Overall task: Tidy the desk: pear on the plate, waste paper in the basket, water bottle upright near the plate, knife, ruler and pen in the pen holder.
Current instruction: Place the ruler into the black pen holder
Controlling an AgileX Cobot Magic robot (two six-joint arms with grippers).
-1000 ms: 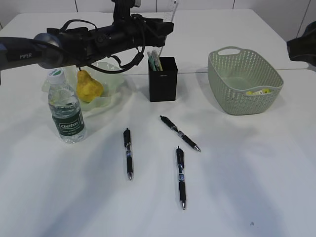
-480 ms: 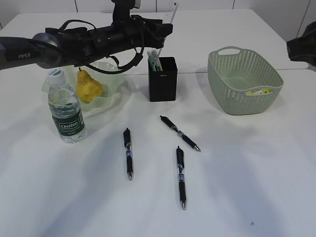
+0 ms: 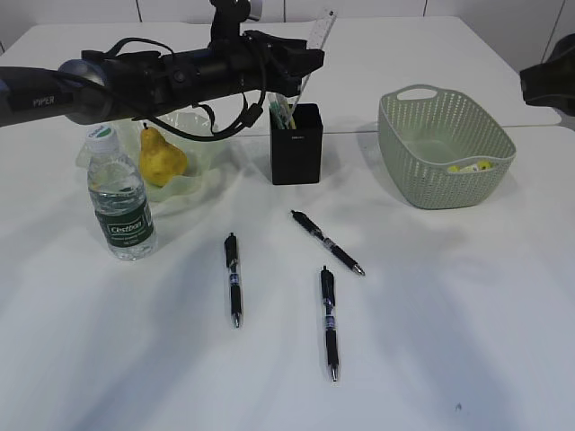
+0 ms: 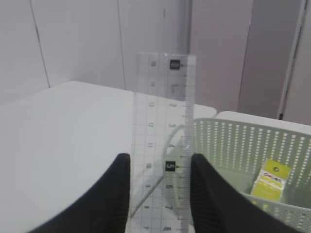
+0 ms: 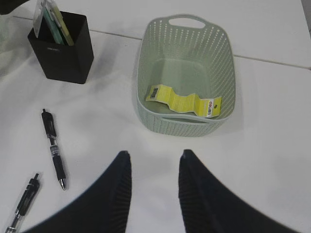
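**Inspector:** Report, largest item first.

**Arm:** Basket point(image 3: 446, 148) at right, waste paper point(image 5: 183, 101) lying inside. Plate point(image 3: 205, 148) at left carries the pear point(image 3: 161, 156); bottle point(image 3: 119, 198) upright just in front of it. Holder point(image 3: 296, 144) at centre, green items standing in it. Three pens point(image 3: 328, 241) lie loose on the table.

**Inspector:** Your claws?

**Arm:** My left gripper point(image 4: 160, 194) is clamped on the ruler point(image 4: 164, 141), upright above the holder. My right gripper point(image 5: 153, 194) is parted, grasping nothing, above bare table near the basket.
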